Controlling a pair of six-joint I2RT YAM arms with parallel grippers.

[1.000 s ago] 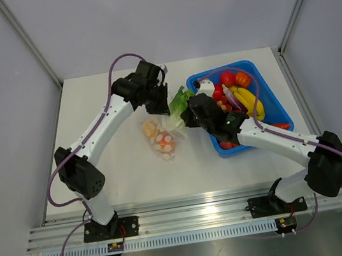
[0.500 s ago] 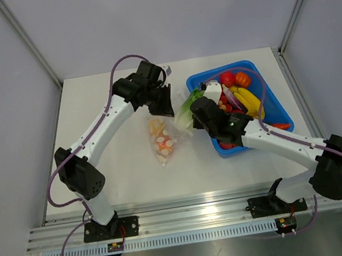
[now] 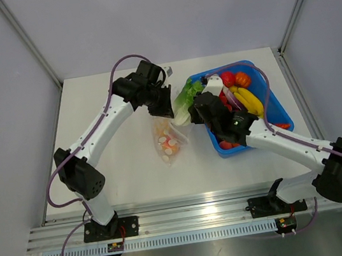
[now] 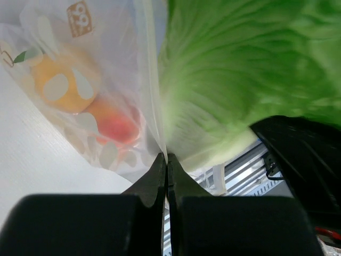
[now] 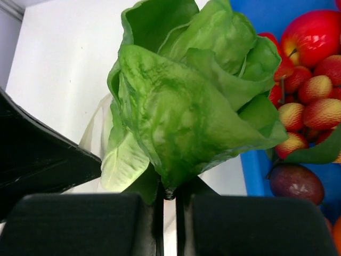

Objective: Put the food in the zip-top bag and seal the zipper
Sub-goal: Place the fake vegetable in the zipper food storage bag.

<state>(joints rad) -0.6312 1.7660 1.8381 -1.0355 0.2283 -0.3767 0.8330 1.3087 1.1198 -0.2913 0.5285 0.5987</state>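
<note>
A white table (image 3: pixel 85 92) is enclosed by plain pale grey walls (image 3: pixel 173 12) at 9, 12 and 3 o'clock. Slanted metal struts (image 3: pixel 27 41) are seen at 11 and 1 o'clock. An aluminium rail (image 3: pixel 191 218) is mounted at 6 o'clock. Soft, even light is cast throughout.

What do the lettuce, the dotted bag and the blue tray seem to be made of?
The lettuce looks like soft moulded plastic with a matte, slightly waxy finish: the leaves are thick and the veins very regular. The zip-top bag looks like thin, glossy clear plastic film: the toy fruit shows through it and it creases. The blue tray seems to be rigid, smooth plastic, judging by its even colour.
</note>
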